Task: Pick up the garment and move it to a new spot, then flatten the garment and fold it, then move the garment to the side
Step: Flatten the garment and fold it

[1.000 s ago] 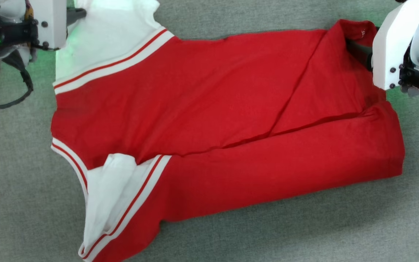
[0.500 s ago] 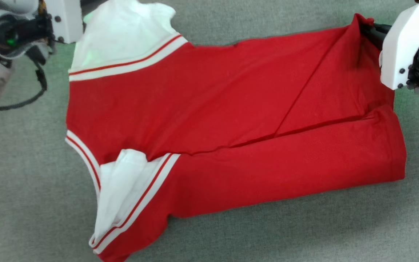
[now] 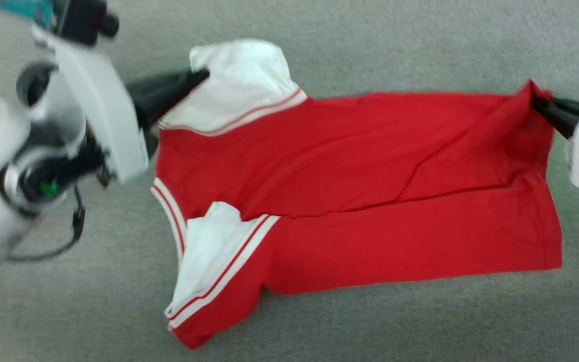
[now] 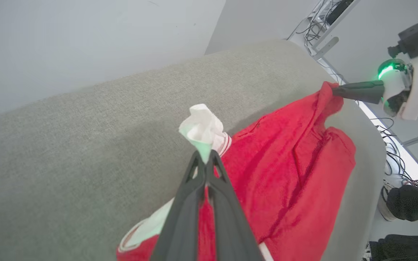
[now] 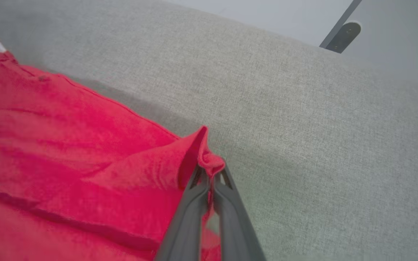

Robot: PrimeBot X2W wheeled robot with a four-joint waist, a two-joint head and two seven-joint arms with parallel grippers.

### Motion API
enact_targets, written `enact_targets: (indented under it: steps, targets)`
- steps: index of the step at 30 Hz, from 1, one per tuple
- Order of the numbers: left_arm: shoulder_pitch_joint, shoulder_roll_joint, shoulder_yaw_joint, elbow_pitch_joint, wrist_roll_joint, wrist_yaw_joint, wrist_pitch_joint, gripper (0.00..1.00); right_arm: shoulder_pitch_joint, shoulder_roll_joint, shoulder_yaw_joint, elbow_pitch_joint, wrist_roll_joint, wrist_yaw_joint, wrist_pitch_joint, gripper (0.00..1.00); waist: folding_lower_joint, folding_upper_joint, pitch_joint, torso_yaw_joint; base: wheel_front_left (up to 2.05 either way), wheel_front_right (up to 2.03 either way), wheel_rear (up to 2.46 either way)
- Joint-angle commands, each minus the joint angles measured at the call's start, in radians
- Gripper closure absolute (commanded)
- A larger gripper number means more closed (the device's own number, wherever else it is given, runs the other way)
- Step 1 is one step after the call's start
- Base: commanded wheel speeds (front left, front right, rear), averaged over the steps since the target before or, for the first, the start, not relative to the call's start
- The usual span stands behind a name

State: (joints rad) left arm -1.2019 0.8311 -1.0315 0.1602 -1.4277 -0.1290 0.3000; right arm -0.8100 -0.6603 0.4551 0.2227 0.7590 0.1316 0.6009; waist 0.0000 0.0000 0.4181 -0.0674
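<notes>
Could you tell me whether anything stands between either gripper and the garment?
Nothing visible does: the left gripper is shut on the garment at its white sleeve, the right gripper at its red corner.

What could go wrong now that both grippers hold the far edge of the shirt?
The left gripper pinches only the tip of the white sleeve of the garment, so it may slip out. The right gripper holds just a small red corner. The folded near flap lies loose; lifting could undo it.

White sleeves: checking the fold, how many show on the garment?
2. One sleeve at the far left corner, pinched in the left gripper; the other sleeve lies folded onto the garment nearer the robot.
</notes>
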Motion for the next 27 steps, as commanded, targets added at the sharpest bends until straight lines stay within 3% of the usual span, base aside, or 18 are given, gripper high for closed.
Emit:
enact_targets:
  steps: [1, 6, 14, 19, 23, 27]
  targets:
    - [0.035, 0.026, -0.004, -0.032, -0.006, -0.002, -0.023, 1.0, 0.033, -0.021, -0.02, -0.02, 0.011, -0.002, 0.003, 1.0, 0.0, 0.0, -0.051, 0.047, 0.0, 0.0, 0.0]
    - [0.158, 0.118, -0.015, -0.167, -0.027, -0.002, -0.127, 1.0, 0.162, -0.076, -0.087, -0.12, 0.02, -0.002, 0.023, 1.0, 0.0, 0.0, -0.082, 0.068, 0.0, 0.0, 0.0]
    - [0.338, 0.238, -0.042, -0.313, -0.029, -0.001, -0.275, 1.0, 0.362, -0.099, -0.213, -0.269, 0.007, -0.002, 0.082, 1.0, 0.0, 0.0, -0.092, 0.071, 0.0, 0.0, 0.0]
    - [0.434, 0.306, -0.057, -0.407, -0.02, 0.04, -0.359, 1.0, 0.483, -0.099, -0.304, -0.358, 0.003, -0.002, 0.124, 1.0, 0.0, 0.0, -0.085, 0.071, 0.0, 0.0, 0.0]
    - [0.499, 0.33, -0.089, -0.449, -0.006, 0.078, -0.393, 1.0, 0.562, -0.088, -0.358, -0.408, 0.01, -0.002, 0.164, 1.0, 0.0, 0.0, -0.075, 0.071, 0.0, 0.0, 0.0]
    - [0.529, 0.303, -0.118, -0.442, 0.026, 0.099, -0.403, 1.0, 0.617, -0.067, -0.399, -0.436, 0.003, -0.002, 0.19, 1.0, 0.0, 0.0, -0.062, 0.078, 0.0, 0.0, 0.0]
